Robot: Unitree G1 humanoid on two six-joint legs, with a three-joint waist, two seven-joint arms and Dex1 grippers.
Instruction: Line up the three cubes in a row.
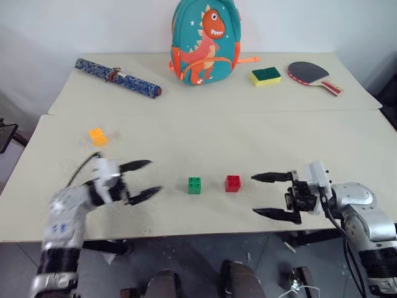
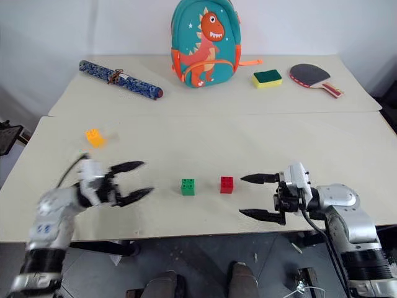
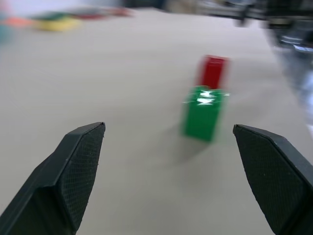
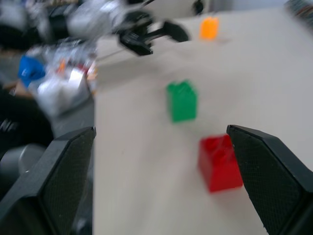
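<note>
- The left gripper (image 1: 142, 180) hovers over the near table's (image 1: 260, 139) front-left area, its two black fingers spread wide and holding nothing, tips aimed toward the green brick (image 1: 195, 185).
- The right gripper (image 1: 275, 196) hangs near the front edge on the right side, fingers likewise spread and empty, tips pointing toward the red brick (image 1: 232, 183).
- Green and red bricks sit side by side with a small gap between them, in the middle of the near table, close to its front edge and between the two grippers.
- The orange-yellow brick (image 1: 97, 135) lies apart from the pair, toward the near table's left edge and farther back, beyond the left gripper.
- On the far table (image 1: 205, 96), a teal dinosaur backpack (image 1: 205, 40) stands upright at the back edge, centre.
- A folded blue patterned umbrella (image 1: 118, 77) lies slantwise toward the far table's left side.
- A yellow-and-green sponge (image 1: 265, 76) rests just right of the backpack, with a table-tennis paddle (image 1: 313, 74) beyond it toward the right edge.
</note>
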